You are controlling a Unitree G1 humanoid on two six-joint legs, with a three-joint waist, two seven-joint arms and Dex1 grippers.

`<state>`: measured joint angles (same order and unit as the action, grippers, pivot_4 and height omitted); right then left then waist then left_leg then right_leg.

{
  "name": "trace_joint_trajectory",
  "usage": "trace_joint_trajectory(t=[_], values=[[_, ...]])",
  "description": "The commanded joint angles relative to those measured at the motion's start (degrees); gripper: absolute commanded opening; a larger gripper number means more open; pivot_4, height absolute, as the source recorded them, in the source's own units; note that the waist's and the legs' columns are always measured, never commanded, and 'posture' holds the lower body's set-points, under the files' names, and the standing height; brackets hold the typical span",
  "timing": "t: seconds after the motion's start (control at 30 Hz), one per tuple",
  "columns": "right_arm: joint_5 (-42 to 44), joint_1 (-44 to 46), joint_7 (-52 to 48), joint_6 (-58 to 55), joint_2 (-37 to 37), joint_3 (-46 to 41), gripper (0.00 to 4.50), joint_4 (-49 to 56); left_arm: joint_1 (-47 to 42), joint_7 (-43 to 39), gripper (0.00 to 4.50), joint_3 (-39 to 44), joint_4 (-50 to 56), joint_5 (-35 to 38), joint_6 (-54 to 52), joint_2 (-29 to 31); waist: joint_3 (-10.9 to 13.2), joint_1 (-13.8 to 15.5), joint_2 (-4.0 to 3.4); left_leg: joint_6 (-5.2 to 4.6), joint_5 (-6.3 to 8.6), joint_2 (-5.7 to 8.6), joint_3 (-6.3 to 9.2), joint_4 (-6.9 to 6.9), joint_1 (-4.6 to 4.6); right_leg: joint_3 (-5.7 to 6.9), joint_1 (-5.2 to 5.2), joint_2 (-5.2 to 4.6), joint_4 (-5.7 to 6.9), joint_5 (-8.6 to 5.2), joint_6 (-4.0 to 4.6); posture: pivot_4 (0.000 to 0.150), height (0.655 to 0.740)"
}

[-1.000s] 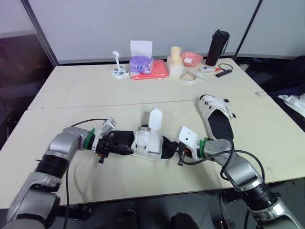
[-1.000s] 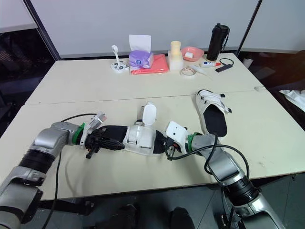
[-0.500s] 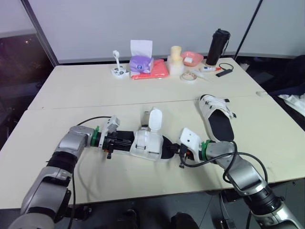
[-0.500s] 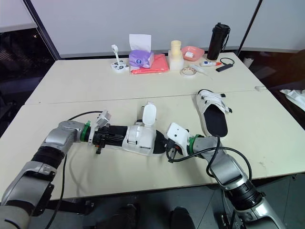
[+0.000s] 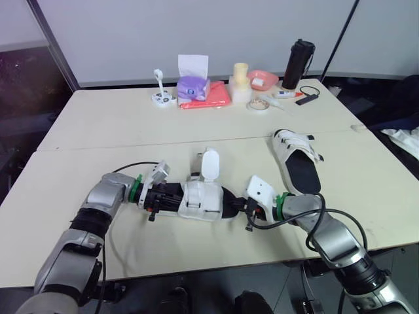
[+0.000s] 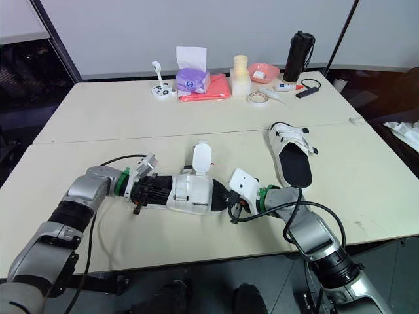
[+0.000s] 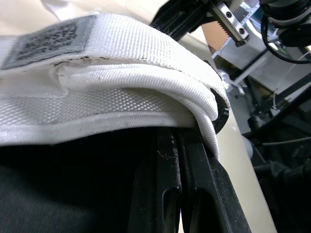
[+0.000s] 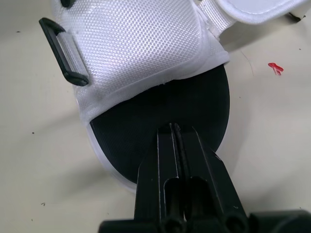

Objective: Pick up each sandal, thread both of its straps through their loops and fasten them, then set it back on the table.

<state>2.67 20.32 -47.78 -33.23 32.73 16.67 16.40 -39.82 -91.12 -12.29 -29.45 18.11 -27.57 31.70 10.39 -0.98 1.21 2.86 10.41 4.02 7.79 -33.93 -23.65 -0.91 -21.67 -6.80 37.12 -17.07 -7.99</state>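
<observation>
**benchrat:** So where's the sandal, and what are the fingers up to?

**solder_sam:** The near sandal (image 5: 206, 199) lies flat at the front of the tabletop (image 5: 131, 131), between the two arms. The left gripper (image 5: 169, 197) is shoved in at one end, tips buried under the white upper. From the wrist they look pressed together under coarse woven webbing with a grey label (image 7: 48, 39). Can't tell if they're pinching anything, the footbed there is just black. The right gripper (image 8: 174, 127) is at the other end, fingers closed flat against each other, tips well inside the rim of the black footbed.

**benchrat:** Straps?

**solder_sam:** One strap (image 5: 209, 163) stands straight up, a rounded white flap. The upper is honeycomb mesh, with a black rectangular loop (image 8: 65, 53) on its side.

**benchrat:** Further back?

**solder_sam:** The second sandal (image 5: 298, 160) sits well apart to the right, same white and black. Along the far edge there's a purple tissue box (image 5: 194, 85), a pink bowl (image 5: 263, 80) and a tall black bottle (image 5: 298, 64).
</observation>
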Motion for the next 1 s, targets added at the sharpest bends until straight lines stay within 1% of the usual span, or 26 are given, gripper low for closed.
trace_joint_trajectory(t=[0.03, 0.27, 0.5, 0.7, 0.77, 0.83, 0.9, 0.97, 1.0], values=[[1.0, 0.2, -1.1, 0.5, -0.5, 1.1, 0.0, -0.4, 0.2, -1.2, 0.06, 0.3, 2.9, 1.0, -1.3, 0.6, 0.0, 0.0, 0.0, 0.0, 0.0, 0.0, 0.0, 0.0, 0.0, 0.0, 0.0, 0.0, 0.0, 0.0, 0.0, 0.15, 0.74], [2.4, 0.3, -2.3, 0.6, -1.2, 1.4, 0.0, -1.3, 0.9, 0.2, 0.06, 0.7, 3.3, 0.2, -0.7, 0.6, 0.0, 0.0, 0.0, 0.0, 0.0, -0.01, 0.03, 0.01, 0.0, -0.01, -0.01, 0.0, 0.0, 0.0, 0.0, 0.15, 0.74], [2.1, -0.2, -2.5, 1.8, -1.8, 2.4, 0.0, -3.4, -0.5, 0.6, 0.06, 1.8, -0.5, -1.6, 2.2, 3.5, 0.0, -0.3, 0.0, 0.0, 0.0, -0.02, 0.04, 0.02, 0.0, -0.02, -0.05, 0.02, 0.02, 0.0, 0.01, 0.15, 0.74], [1.6, 0.3, -2.4, 2.7, -1.7, 2.7, 0.0, -4.4, -5.0, -1.2, 0.06, 5.2, -3.4, 1.7, -2.5, 6.2, 0.0, -0.2, 0.0, 0.0, 0.0, -0.02, 0.02, 0.01, 0.0, -0.01, -0.05, 0.04, 0.03, 0.01, 0.01, 0.15, 0.74], [1.5, 0.4, -2.4, 2.9, -1.7, 2.7, 0.0, -4.6, -7.0, -1.3, 0.06, 6.1, -4.4, 3.0, -5.1, 5.9, 0.0, -0.2, 0.0, 0.0, 0.0, -0.02, 0.02, 0.01, 0.0, -0.01, -0.05, 0.04, 0.04, 0.0, 0.01, 0.15, 0.74], [1.4, 0.6, -2.3, 3.1, -1.7, 2.7, 0.0, -4.8, -9.8, -0.2, 0.06, 7.7, -6.4, 4.3, -7.7, 4.5, 0.0, -0.2, 0.01, 0.0, 0.0, -0.02, 0.0, 0.01, 0.0, 0.0, -0.04, 0.04, 0.04, 0.0, 0.0, 0.15, 0.74], [1.2, 0.7, -2.3, 3.4, -1.6, 2.8, 0.0, -5.1, -12.9, 3.2, 0.06, 9.5, -10.0, 4.6, -8.6, 2.1, 0.0, -0.2, 0.01, 0.0, 0.0, -0.02, -0.04, -0.01, 0.01, 0.03, -0.02, 0.07, 0.05, 0.0, 0.0, 0.15, 0.74], [0.9, 0.8, -2.1, 3.7, -1.5, 2.8, 0.0, -5.3, -15.3, 6.1, 0.58, 10.4, -13.1, 4.3, -8.7, -0.1, 0.0, -0.3, 0.02, 0.0, -0.01, -0.02, -0.05, -0.05, 0.01, 0.04, 0.01, 0.08, 0.07, 0.01, -0.01, 0.15, 0.74], [0.8, 0.9, -2.1, 3.8, -1.5, 2.8, 0.0, -5.4, -16.1, 7.2, 0.92, 10.5, -14.4, 3.9, -8.8, -1.1, 0.0, -0.3, 0.02, 0.0, -0.01, -0.02, -0.05, -0.05, 0.01, 0.04, 0.0, 0.08, 0.07, 0.01, -0.01, 0.15, 0.74]])
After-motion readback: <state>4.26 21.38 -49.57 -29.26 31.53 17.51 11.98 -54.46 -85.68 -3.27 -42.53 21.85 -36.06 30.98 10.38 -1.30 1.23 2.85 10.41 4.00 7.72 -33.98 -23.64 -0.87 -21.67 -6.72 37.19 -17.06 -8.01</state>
